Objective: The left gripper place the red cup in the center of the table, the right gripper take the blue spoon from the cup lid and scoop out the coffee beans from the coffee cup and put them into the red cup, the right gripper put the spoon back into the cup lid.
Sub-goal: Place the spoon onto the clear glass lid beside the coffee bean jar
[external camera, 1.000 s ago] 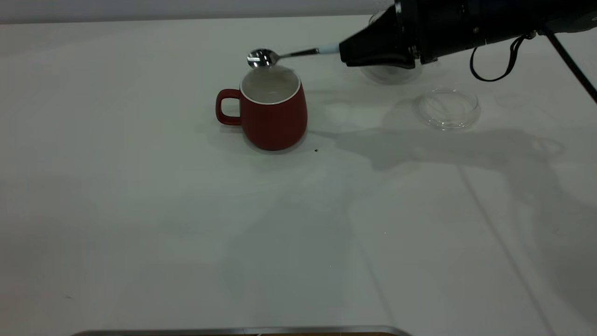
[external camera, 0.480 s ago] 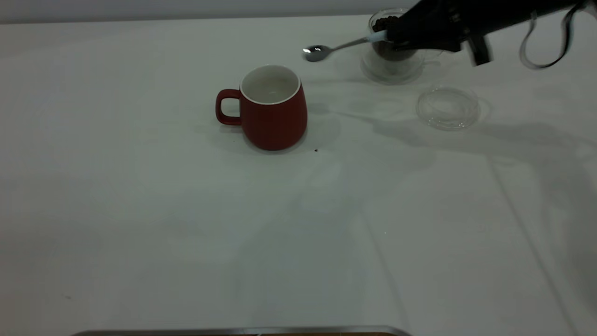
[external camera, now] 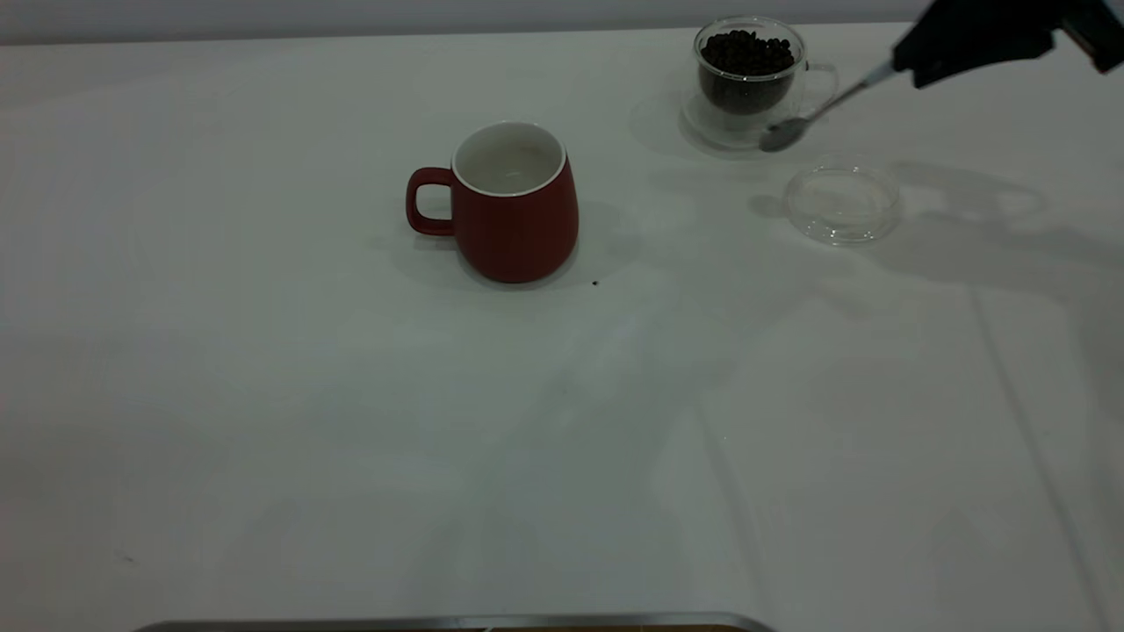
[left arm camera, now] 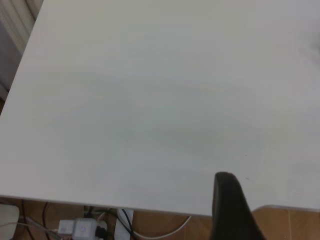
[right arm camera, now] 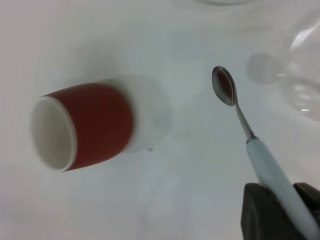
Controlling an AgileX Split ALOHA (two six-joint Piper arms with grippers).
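The red cup stands upright mid-table with its handle to the left, and it also lies in the right wrist view. My right gripper is at the far right, shut on the pale handle of the blue spoon. The spoon slants down, its bowl hanging empty in front of the coffee cup and just above the far left side of the cup lid. The coffee beans fill the coffee cup. My left gripper is parked over a table edge, out of the exterior view.
A single dark speck lies on the table to the right of the red cup's base. A metal strip runs along the near edge. Beyond the table edge in the left wrist view are cables and a wooden floor.
My right gripper has carried the spoon rightward from above the red cup to the coffee cup. The spoon now tilts bowl-down near the lid. The red cup has not moved.
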